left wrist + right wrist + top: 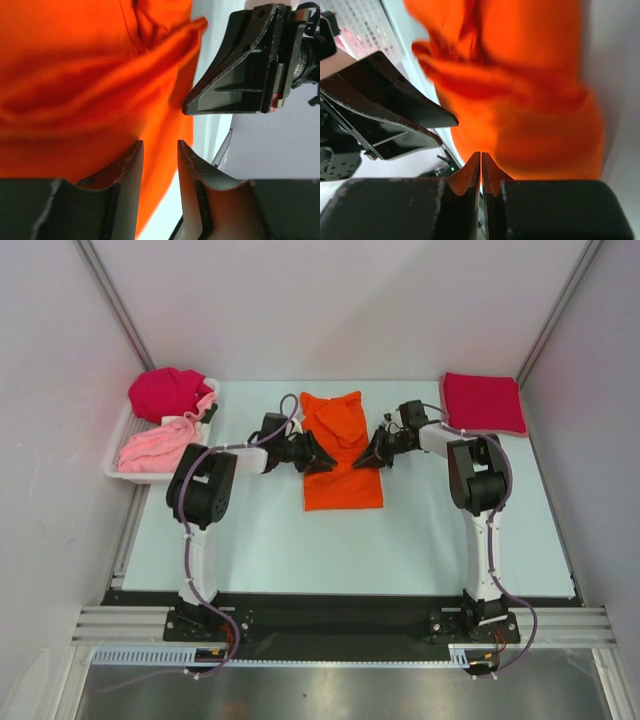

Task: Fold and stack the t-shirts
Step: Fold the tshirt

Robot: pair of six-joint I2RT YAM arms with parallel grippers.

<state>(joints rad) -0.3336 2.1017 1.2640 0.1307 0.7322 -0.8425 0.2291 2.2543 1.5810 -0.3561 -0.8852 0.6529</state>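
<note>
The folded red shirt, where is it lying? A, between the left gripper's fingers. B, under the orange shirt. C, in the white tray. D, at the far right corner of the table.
D: the folded red shirt lies flat at the far right corner of the table, well apart from the white tray on the left and the orange shirt in the middle.

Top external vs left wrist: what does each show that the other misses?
Top external only: white tray holding a bunched crimson shirt and pale pink shirt; folded crimson shirt at far right. Left wrist only: the open gap between the left fingers. Both: orange shirt, with the right fingers at its edge.
</note>
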